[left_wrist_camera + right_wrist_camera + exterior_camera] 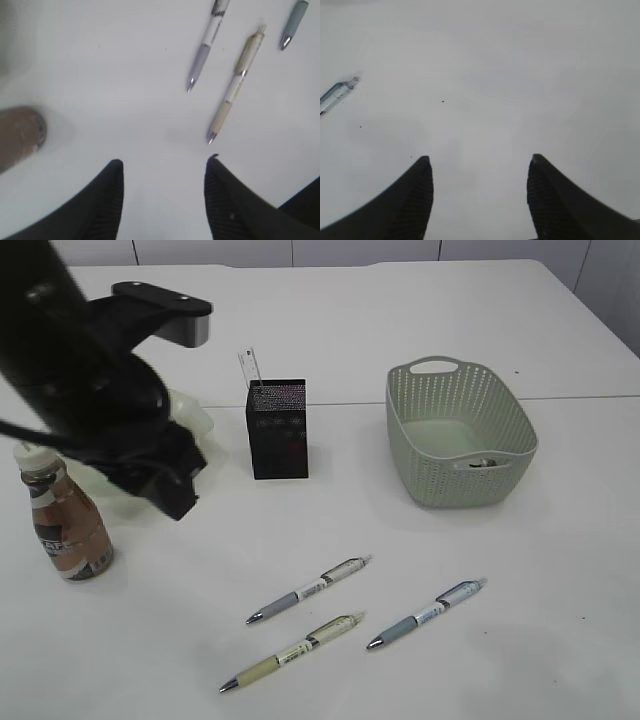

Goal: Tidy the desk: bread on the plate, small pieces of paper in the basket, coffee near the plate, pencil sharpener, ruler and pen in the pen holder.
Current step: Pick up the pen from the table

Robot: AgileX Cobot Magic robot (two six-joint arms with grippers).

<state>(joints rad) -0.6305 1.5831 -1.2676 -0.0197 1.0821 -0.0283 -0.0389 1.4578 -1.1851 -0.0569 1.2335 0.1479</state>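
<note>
left wrist view | left claw (162, 172) apart, empty | right claw (479, 172) apart, empty | cream pen (235, 90) on tabletop (125, 75): light, stiff, likely rolls; pinch mid-barrel

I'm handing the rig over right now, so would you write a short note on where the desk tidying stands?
Left gripper and right gripper: open, empty, above bare desk.
Done: ruler stands in the pen holder; something small lies in the basket; coffee stands beside the plate, which the left arm mostly hides.
Left: three pens, grey, yellow and blue, lie on the desk.
</note>
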